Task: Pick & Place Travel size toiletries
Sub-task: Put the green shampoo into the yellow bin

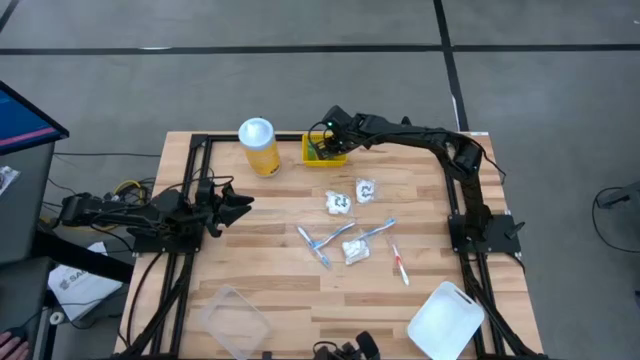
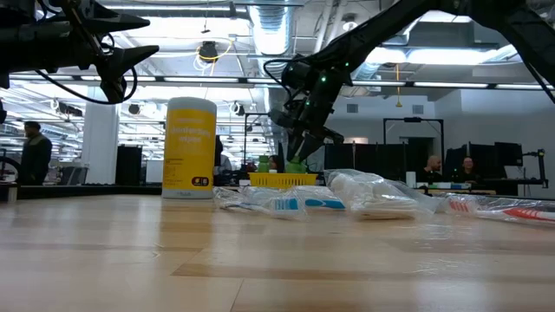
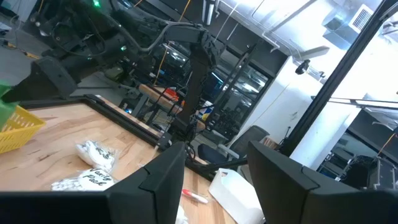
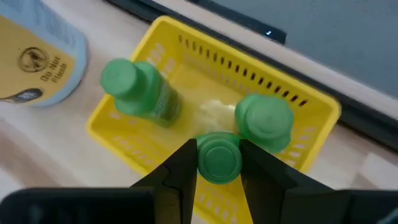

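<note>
1. While the wooden surface (image 1: 270, 270) carries everything here, the two arms are the biggest things over it: the left arm waits over the left side, its end effector (image 1: 240, 203) empty with fingers apart, and the right arm reaches across to the far edge.
2. The tall yellow jar (image 1: 258, 146) with a white lid stands just beside the small yellow basket (image 4: 318, 107); neither is a toiletry to move.
3. A white tray (image 1: 446, 320) and a clear lid (image 1: 232, 318) lie at the near edge, well apart from the basket.
4. The right end effector (image 4: 219, 163) hangs inside the basket, its fingers clamped on the cap of one small green bottle (image 4: 219, 157).
5. Two more green bottles (image 4: 138, 91) sit in the basket, one upright at the left end, one upright close to the held one.
6. These bottles look light, stiff and smooth, so likely slippery; the ribbed cap or the neck seems the surest hold.
7. The crinkled white packets (image 1: 340, 203) and thin brushes (image 1: 330, 240) lie mid-surface. They look soft and featherlight. The brushes in their wrappers may slide, so pinching across the middle seems best.
</note>
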Motion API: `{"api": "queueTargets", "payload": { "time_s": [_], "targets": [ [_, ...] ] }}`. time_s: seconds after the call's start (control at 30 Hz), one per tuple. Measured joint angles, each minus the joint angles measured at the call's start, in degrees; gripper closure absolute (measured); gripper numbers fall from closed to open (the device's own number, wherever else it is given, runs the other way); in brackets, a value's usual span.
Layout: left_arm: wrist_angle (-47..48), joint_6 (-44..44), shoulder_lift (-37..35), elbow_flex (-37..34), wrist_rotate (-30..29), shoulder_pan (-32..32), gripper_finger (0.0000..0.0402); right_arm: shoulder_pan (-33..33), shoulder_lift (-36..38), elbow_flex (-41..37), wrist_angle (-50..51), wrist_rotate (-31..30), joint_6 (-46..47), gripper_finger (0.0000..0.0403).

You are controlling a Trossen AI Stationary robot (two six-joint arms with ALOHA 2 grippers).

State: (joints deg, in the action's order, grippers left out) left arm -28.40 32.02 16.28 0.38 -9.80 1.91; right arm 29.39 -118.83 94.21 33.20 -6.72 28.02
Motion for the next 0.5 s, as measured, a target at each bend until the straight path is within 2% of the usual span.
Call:
{"api": "queueTargets", "payload": {
  "time_s": [0.1,0.5],
  "targets": [
    [-0.02,-0.01,0.01,0.00,-0.02,0.00,0.0230,0.04,-0.59,0.08,-0.06,2.55,0.02,0.0302],
    [-0.11,0.00,0.01,-0.01,-0.02,-0.01,0.0230,-0.07,-1.51,2.72,1.05,2.59,-0.05,0.0295]
  ]
}}
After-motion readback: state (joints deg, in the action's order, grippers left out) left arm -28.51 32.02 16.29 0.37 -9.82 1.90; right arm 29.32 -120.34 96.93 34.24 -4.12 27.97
